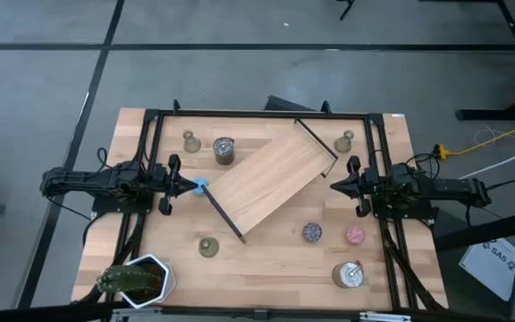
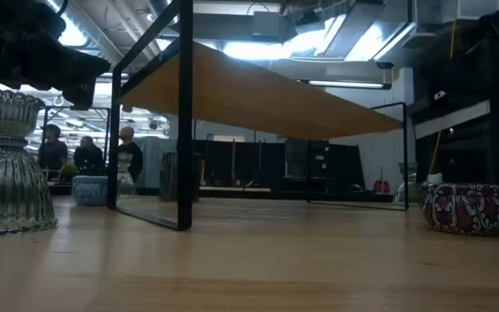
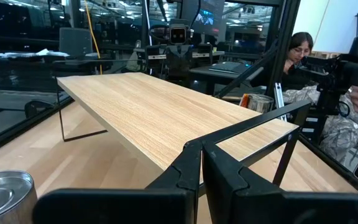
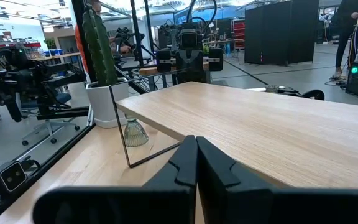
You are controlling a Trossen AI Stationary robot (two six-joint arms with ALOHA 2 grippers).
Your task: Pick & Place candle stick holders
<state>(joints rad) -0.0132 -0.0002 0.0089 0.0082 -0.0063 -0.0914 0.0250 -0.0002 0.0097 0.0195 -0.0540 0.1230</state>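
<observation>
High view: we start from the table (image 1: 266,268), a light wooden top carrying a raised wooden shelf (image 1: 271,183) on thin black legs, set diagonally across the centre. The left arm waits at the left edge with the left gripper (image 1: 189,185) pointing inward at mid-table; the right arm mirrors it, with the right gripper (image 1: 336,185) pointing inward from the right. In both wrist views we see each gripper's fingers pressed together, holding nothing.

A potted cactus (image 1: 132,280) occupies the near left corner. Two silver tins stand on the table, one (image 1: 224,150) at the far left and one (image 1: 350,274) at the near right. Two glittery pucks, purple (image 1: 312,233) and pink (image 1: 355,234), lie near the right side.

The three candle stick holders stand upright and well apart, so none has a horizontal long axis to align with. The first (image 1: 190,141) is in the far left area, beside the tin. The second (image 1: 208,246) is in the near left area, just beyond the shelf's near corner. The third (image 1: 344,141) is at the far right, beside the shelf's far end.

We judge the left gripper nearer to the first two holders, one to each side of its line of reach, and the right gripper nearer to the third, which lies to its far side
</observation>
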